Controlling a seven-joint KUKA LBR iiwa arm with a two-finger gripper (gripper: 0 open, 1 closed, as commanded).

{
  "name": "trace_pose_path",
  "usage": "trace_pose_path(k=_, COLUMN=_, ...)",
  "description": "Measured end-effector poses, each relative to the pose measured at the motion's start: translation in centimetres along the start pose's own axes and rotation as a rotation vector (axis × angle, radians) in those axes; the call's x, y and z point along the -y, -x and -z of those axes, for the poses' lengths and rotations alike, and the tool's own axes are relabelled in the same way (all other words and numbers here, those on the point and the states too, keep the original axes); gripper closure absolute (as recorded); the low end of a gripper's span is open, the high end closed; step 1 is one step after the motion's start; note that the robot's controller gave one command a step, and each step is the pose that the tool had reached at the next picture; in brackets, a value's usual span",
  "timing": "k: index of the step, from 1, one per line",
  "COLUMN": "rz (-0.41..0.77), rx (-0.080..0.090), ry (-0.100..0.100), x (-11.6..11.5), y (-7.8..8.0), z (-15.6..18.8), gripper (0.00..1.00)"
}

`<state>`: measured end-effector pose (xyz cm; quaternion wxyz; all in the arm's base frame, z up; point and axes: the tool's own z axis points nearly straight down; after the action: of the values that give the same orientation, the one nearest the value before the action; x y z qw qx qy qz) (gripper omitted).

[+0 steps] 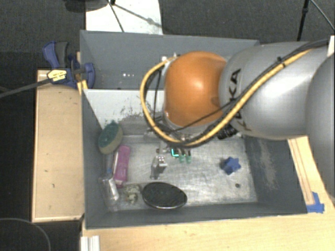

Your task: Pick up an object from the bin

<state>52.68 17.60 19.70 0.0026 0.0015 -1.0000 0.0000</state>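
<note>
My orange wrist cover (196, 88) sits uppermost and hides most of the claw (158, 166), which hangs low over bare floor mid-bin (209, 184); I cannot tell how far open it is, and I see nothing in it. Nearest thing: the black oval disc (164, 195), lying flat just beside the claw toward the bin's near wall, long axis across the view. The pink bar (122, 163) lies near on the view's left, long axis running near wall to far wall; the blue piece (229, 164) is well apart on the other side, so I judge the disc likeliest.
</note>
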Motion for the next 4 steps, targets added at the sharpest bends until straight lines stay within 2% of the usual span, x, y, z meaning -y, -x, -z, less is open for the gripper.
trace_pose_path(k=1, rz=-0.009, rx=0.017, ry=0.013, x=0.8, y=-4.3, z=-12.1, gripper=0.0)
trace_pose_path(k=2, rz=0.105, rx=0.01, ry=0.001, x=2.5, y=-4.9, z=-9.6, gripper=0.0)
trace_pose_path(k=3, rz=-0.034, rx=0.012, ry=0.002, x=5.3, y=-4.6, z=-8.2, gripper=0.0)
trace_pose_path(k=4, rz=-0.008, rx=0.014, ry=0.003, x=5.6, y=-4.4, z=-12.6, gripper=0.0)
